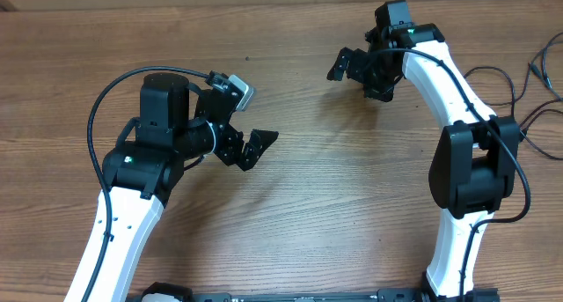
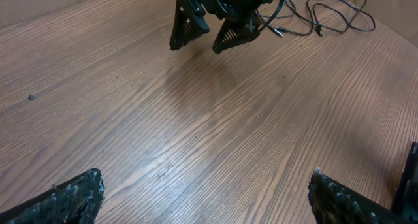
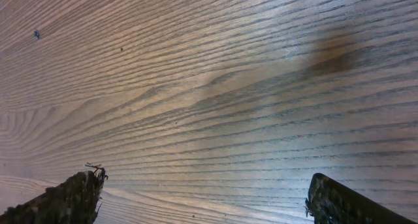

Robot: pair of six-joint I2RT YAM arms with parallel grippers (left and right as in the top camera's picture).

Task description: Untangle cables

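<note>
Both grippers open and empty, cables off to the right

The left gripper (image 1: 258, 151) hovers over the table (image 1: 308, 205) left of centre with its jaws spread wide, and its wrist view shows only bare wood grain between the two fingertips (image 2: 68, 199); the right gripper (image 1: 350, 66) hangs over the far middle of the table, also wide open, with nothing but wood between its fingers (image 3: 65, 196). From the left wrist view the right gripper (image 2: 210, 33) stands just above the surface, well apart from the left one. The cables (image 2: 318, 21) lie loose on the wood beyond it, thin black cords in open loops with small plug ends, and from overhead the cables (image 1: 534, 70) reach the table's right edge behind the right arm, untouched by either gripper
</note>
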